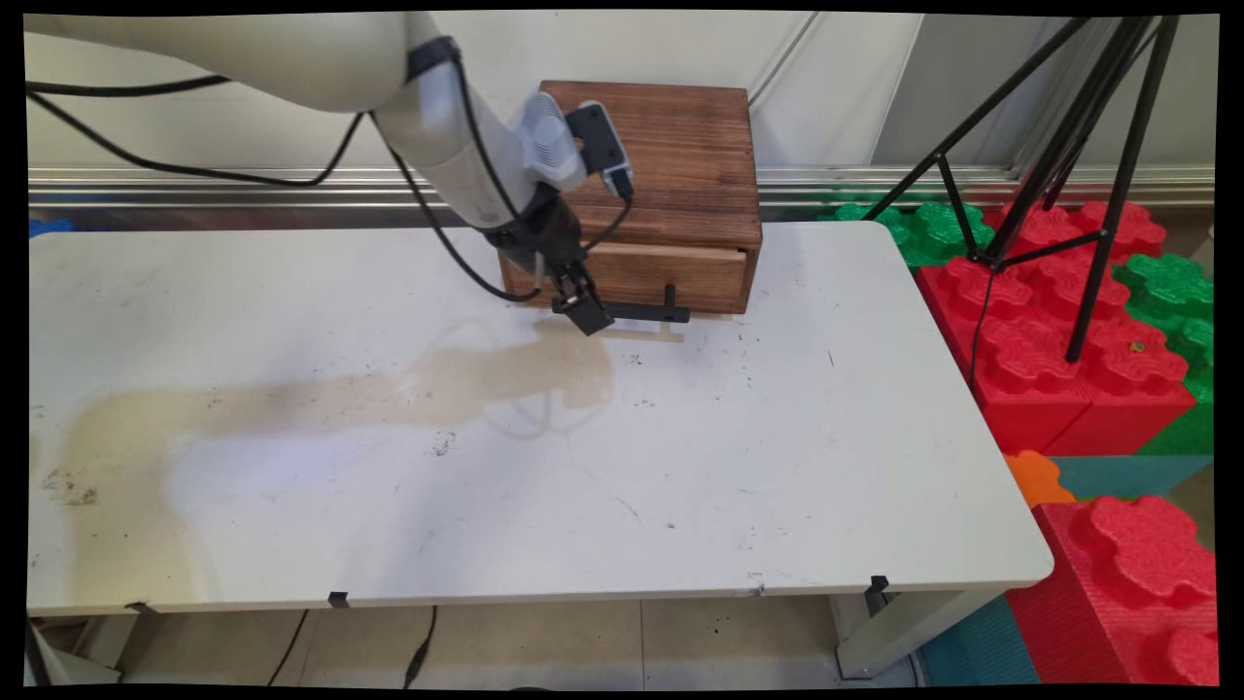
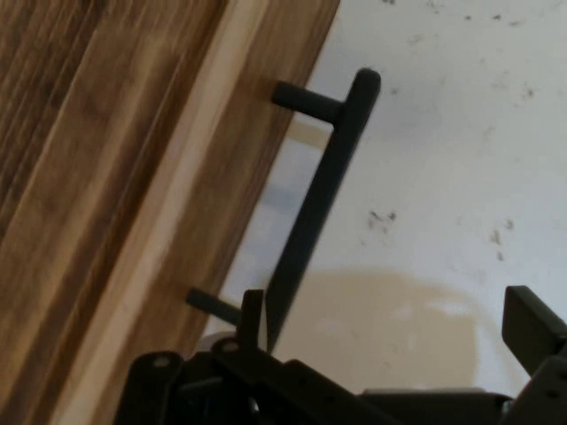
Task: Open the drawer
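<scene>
Main view: the tool point(image 1: 580, 309) sits low at the left end of the black handle point(image 1: 646, 312) on the drawer point(image 1: 671, 272) of a wooden box point(image 1: 680, 165), which stands at the far edge of the counter point(image 1: 739, 467); the drawer front looks flush or nearly so. Hand view: the tool point(image 2: 390, 345) is open wide, one finger point(image 2: 252, 320) beside the handle point(image 2: 323, 190) near its lower post, the other finger point(image 2: 532, 328) well apart over the counter point(image 2: 461, 133). It holds nothing; the handle lies between the fingers, ungripped.

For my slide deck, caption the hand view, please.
Open gripper at the left end of the drawer handle of a wooden box.
</scene>
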### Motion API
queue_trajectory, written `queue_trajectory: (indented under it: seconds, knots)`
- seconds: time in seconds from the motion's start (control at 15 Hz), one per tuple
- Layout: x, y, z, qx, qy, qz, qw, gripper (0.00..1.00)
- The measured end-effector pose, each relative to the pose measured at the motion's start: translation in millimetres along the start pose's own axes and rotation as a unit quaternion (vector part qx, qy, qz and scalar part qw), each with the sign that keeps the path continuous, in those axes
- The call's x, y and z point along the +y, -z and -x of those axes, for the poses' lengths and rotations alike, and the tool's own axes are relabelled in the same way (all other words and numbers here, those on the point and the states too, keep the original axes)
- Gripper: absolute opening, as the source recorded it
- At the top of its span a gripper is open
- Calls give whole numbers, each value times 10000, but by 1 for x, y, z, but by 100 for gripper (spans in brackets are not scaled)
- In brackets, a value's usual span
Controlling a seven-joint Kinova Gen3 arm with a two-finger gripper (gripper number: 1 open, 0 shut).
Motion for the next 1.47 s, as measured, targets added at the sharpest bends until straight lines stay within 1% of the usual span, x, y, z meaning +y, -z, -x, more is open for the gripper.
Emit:
queue_trajectory:
  seconds: [0.33, 0.87, 1.13, 1.47]
  knots:
    - [-5, -30, -15, -16, -184, -38, 9998, 100]
    - [-5, -77, -28, -165, -343, 109, 9992, 100]
    - [-5, -93, -32, -201, -374, 123, 9990, 100]
    - [-1, -108, -32, -273, -348, 193, 9988, 100]
